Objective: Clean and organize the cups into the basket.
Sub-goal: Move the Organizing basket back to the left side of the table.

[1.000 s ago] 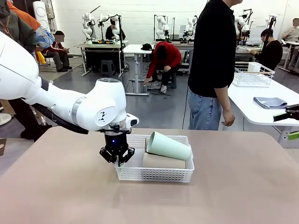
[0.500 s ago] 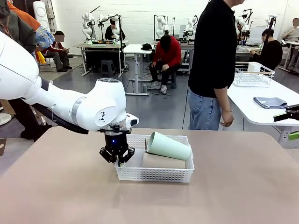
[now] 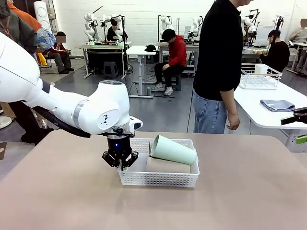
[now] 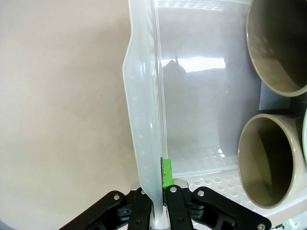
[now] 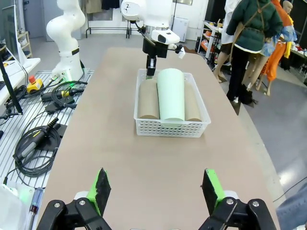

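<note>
Front view: centre of frame, on the worktop (image 3: 249,191), the basket (image 3: 158,179) holds all three cups on their sides, the green cup (image 3: 172,149) stacked atop two brown cups (image 5: 147,98), likely because it won't fit beside them. Left gripper (image 3: 120,160) pinches the basket's left wall, probably to reposition it. Right gripper (image 5: 156,189) hangs wide, empty, at bottom of its wrist view. No readable writing.

In the front view the near tan cup's side shows between the mint cup (image 3: 172,149) and the basket's front wall. The left wrist view cuts off the upper tan cup's mouth at its right edge. The person (image 3: 219,67) across the counter (image 3: 240,191) is cropped at the top.
</note>
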Tool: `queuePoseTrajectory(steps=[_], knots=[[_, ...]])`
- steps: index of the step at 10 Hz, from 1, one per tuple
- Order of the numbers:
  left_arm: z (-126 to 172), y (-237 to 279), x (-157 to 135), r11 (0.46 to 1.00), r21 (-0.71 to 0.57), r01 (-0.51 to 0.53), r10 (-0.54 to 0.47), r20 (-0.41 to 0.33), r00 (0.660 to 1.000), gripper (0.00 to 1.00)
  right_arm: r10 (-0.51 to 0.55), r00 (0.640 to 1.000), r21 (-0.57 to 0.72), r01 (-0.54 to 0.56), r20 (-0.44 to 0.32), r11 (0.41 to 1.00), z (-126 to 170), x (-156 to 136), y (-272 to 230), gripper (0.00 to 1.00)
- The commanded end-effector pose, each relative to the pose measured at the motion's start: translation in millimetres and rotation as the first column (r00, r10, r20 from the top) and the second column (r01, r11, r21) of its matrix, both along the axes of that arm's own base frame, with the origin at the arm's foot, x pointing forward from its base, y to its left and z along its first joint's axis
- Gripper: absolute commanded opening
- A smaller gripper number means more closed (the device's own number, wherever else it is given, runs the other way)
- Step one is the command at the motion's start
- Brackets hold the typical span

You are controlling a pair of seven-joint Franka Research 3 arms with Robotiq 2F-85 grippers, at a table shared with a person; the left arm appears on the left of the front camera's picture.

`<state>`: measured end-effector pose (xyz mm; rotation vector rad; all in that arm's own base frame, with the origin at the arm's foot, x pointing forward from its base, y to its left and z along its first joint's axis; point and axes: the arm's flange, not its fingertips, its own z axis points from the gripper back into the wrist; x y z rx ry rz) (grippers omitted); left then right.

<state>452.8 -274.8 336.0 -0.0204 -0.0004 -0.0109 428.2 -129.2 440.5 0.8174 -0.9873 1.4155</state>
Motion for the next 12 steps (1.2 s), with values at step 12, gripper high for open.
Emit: queuePoseTrajectory(steps=[12], knots=[[-2, 2, -2, 1.000, -0.006, 0.006, -0.006, 0.002, 1.000, 0.00, -0.170, 0.456, 0.116, 0.534, -0.873, 0.837, -41, -39, -122, 1.00]])
